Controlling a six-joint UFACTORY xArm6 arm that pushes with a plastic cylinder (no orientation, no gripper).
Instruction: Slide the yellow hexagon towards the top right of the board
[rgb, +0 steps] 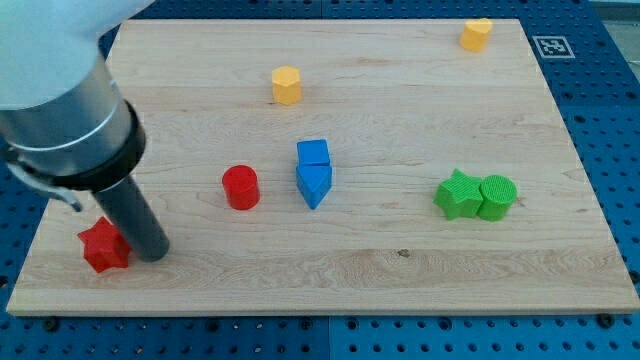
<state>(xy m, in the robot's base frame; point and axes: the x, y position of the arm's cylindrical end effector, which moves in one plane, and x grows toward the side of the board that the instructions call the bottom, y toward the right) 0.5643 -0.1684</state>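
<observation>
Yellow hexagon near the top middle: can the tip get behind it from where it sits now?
Probably yes. My tip sits at the view's lower left beside the red star. The yellow hexagon stands alone; the red cylinder lies near a straight path but can be skirted on its left.

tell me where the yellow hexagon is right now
The yellow hexagon sits in the view's upper middle, left of centre, above the blue blocks and far left of the other yellow block.

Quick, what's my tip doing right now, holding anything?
My tip: no claw, holds nothing; it sits beside the red star, far from the yellow hexagon.
</observation>
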